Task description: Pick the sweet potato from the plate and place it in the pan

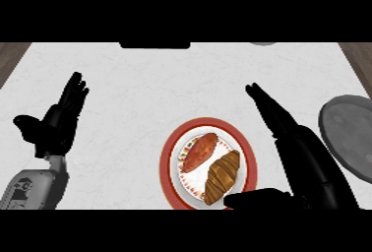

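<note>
- Two black hands show above the white table (145, 98), and we see both with straight fingers, holding nothing.
- Our right hand (291, 142) reaches in from the lower right edge, its fingers pointing up and slightly left, its thumb jutting left along the bottom of the view.
- Left of that hand, just beside its palm, lies the red-rimmed plate (169, 152); the thumb overlaps the plate's lower rim in our view.
- On the plate, the sweet potato (199, 151) lies tilted, reddish-orange, on the side farther from the right hand, level with its palm.
- Between the sweet potato and the right hand lies a brown croissant (222, 177), touching or nearly touching the sweet potato; we cannot tell which.
- We see no contact between the right hand's fingers and the sweet potato.
- Right of the right hand, sits the grey pan (352, 133), cut off by the view's right edge.
- Our left hand (54, 123) rests at the left side, fingers up and thumb spread, well apart from the plate.
</note>
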